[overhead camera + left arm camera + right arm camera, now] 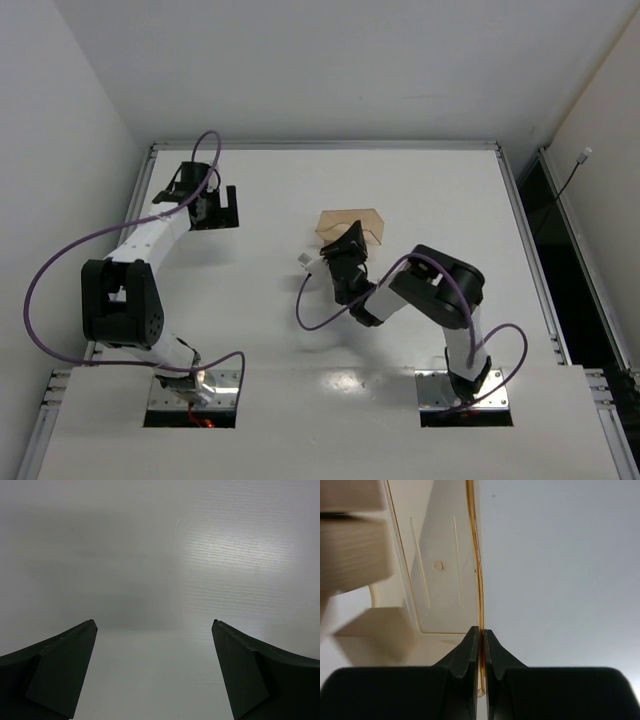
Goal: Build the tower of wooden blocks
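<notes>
The right end effector point(481, 636) has its two fingers pinched almost together on the thin upright wall of a translucent tan tray point(440, 580), whose amber edge runs straight ahead from the fingertips. To the left of that end effector, close to the wrist camera and badly blurred, sit the wood blocks point(352, 550): pale grained faces, one above another with a dark gap between, and a third lower down. Whether they are stacked, or lie inside the tray, cannot be told. To its right is bare white table point(560, 555). The left end effector point(154, 625) hangs wide apart, holding nothing, with only table ahead of it.
</notes>
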